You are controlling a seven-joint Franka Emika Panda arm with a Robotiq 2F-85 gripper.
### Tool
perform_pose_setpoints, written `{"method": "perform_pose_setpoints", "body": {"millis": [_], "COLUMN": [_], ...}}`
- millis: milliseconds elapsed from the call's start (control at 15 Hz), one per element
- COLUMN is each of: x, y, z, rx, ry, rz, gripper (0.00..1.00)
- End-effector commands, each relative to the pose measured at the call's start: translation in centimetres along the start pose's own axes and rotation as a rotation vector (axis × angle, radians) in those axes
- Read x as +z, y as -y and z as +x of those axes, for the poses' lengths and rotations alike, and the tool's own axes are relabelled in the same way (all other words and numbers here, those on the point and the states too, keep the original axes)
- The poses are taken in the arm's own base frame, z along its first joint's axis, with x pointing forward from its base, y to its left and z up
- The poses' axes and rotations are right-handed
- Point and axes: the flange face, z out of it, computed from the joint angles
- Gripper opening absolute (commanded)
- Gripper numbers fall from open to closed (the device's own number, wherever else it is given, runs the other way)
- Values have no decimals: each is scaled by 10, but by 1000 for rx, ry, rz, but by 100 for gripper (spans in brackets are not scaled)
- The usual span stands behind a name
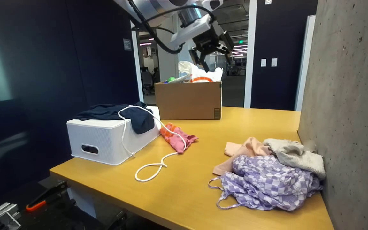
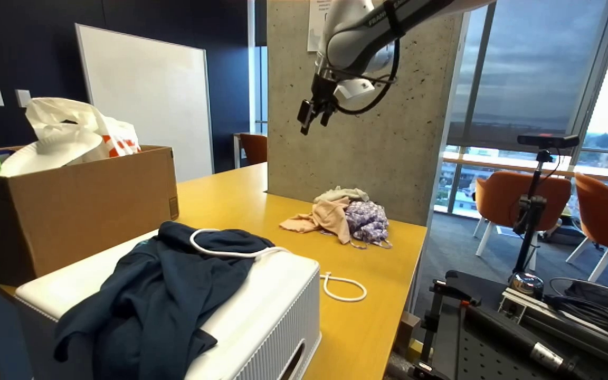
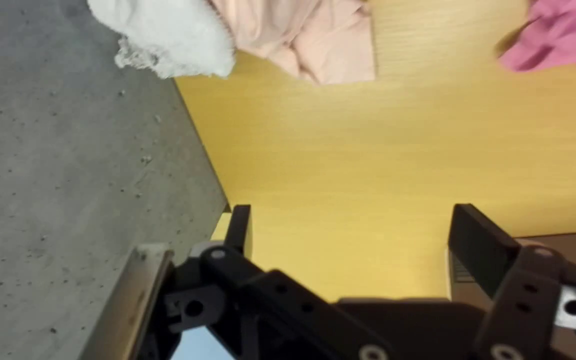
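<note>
Jaws of the black two-fingered gripper (image 3: 354,230) are spread wide apart, raised higher than the brown rectangular cardboard box (image 1: 188,100). Well apart from that box, peach cloth (image 1: 244,151), fluffy off-white fabric (image 1: 295,156) and purple-and-white checkered strappy fabric (image 1: 270,182) are piled on the yellow wooden tabletop (image 1: 254,123); near it, crumpled pink-and-orange cloth (image 1: 175,137) is laid.

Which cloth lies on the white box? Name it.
The navy cloth; the pink cloth lies beside that white box; the others form a pile near the concrete pillar.
</note>
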Motion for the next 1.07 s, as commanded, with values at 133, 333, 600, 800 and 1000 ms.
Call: {"method": "perform_pose_setpoints", "body": {"millis": [133,333,600,800,1000], "x": [-23,25,91,130,152], "y": [70,113,163,175,183], "z": [-41,-53,-64,-65,-57], "rx": [-120,-214,-418,-533,-588], "ry": [173,228,291,320,292], "rz": [119,182,239,248,224], "gripper": [100,100,100,100,100]}}
